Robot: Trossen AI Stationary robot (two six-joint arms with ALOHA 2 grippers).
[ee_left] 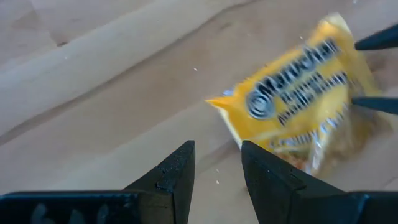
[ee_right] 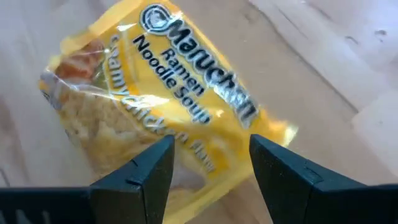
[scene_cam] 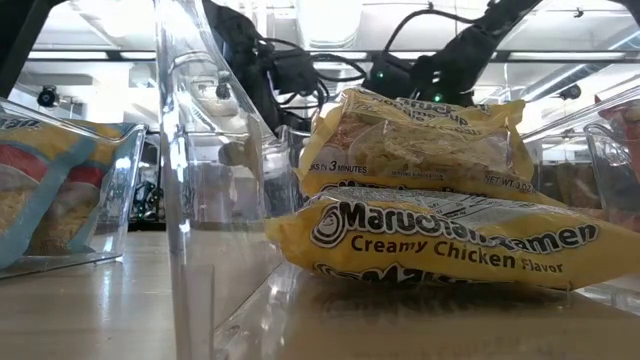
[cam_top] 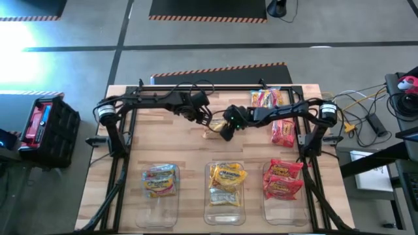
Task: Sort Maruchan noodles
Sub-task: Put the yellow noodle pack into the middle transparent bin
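While both arms meet over the middle of the bench (cam_top: pixel 130 130), the high view shows a yellow packet (cam_top: pixel 212 132) lying there beneath the right tool (cam_top: pixel 225 134), the left tool (cam_top: pixel 198 114) just beside it; three bins (cam_top: pixel 225 215) of sorted packets line the near edge. The left wrist view shows narrowly parted, empty fingers (ee_left: pixel 168 180). The right wrist view shows fingers (ee_right: pixel 149 168) spread above the packet, not gripping.

Yellow packet (ee_right: pixel 168 93) with black lettering; red packets (cam_top: pixel 282 179); pale wood table (cam_top: pixel 163 140).
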